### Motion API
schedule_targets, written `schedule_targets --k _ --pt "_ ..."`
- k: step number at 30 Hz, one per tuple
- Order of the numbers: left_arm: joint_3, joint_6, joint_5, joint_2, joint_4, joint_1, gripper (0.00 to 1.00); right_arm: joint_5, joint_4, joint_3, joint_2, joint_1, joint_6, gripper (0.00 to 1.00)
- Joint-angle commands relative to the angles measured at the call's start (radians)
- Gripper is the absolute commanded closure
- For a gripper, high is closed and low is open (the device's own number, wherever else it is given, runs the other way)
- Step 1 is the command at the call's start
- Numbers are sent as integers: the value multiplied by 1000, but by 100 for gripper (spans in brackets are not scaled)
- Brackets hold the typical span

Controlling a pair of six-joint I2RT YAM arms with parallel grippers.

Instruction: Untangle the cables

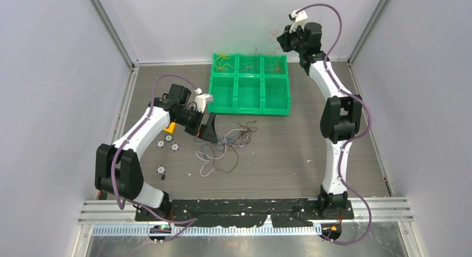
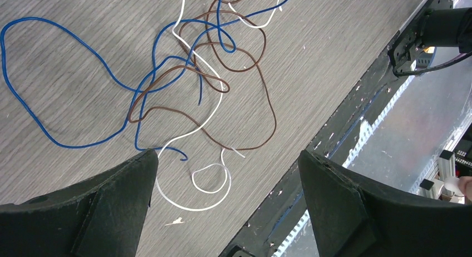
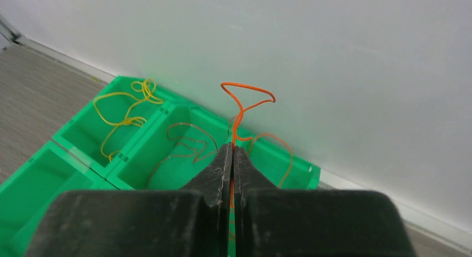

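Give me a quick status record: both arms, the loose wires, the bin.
left gripper: jaws open, above the tangle
right gripper: jaws shut on orange wire, held over the bin's back row
tangle: blue, brown and white strands interlaced on the table
bin: yellow wire in back left compartment, brown wire in back middle

Table (image 2: 334, 34) showed a grey wood-grain finish, matt, with fine streaks. Bin (image 1: 249, 109) was green plastic, smooth and glossy; left fingers (image 2: 111, 212) were black, matt, faintly grainy. Cables (image 2: 192, 68) and the orange cable (image 3: 237, 123) had smooth, thin plastic-looking sheaths with a slight sheen.
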Motion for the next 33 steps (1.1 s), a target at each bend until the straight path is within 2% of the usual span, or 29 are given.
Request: schedule_targets --k 1,6,12,14,15,16,17,20,21,25,28,33 --pt "29 15 -2 -16 3 -2 0 43 24 -48 4 0 -38 95" --pt "23 16 -8 -23 6 -1 1 59 -103 -61 43 2 -93 95" --pt "25 18 11 -15 -1 -1 1 65 -173 -70 79 4 -105 94" --pt "26 22 15 -18 -3 -1 0 69 -194 -58 79 5 -111 84" --pt "28 26 17 -21 -6 -1 0 63 -232 -45 77 6 -116 71" --pt "30 29 18 -26 -8 -1 0 58 -255 -8 75 5 -126 64" --pt "31 31 17 -32 -9 -1 0 44 -311 14 70 5 -130 51" --pt "34 42 15 -56 -10 -1 1 4 -398 72 0 3 -179 31" --pt "33 55 18 -66 -13 -1 0 -17 -418 48 -26 3 -194 23" --pt "11 112 24 -120 -6 -1 0 -88 -470 -105 -214 6 -308 3" --pt "-31 179 37 -166 5 2 0 -187 -614 -206 -363 31 -440 3" --pt "-93 294 92 -216 12 28 0 -211 -861 -391 -494 168 -640 4"
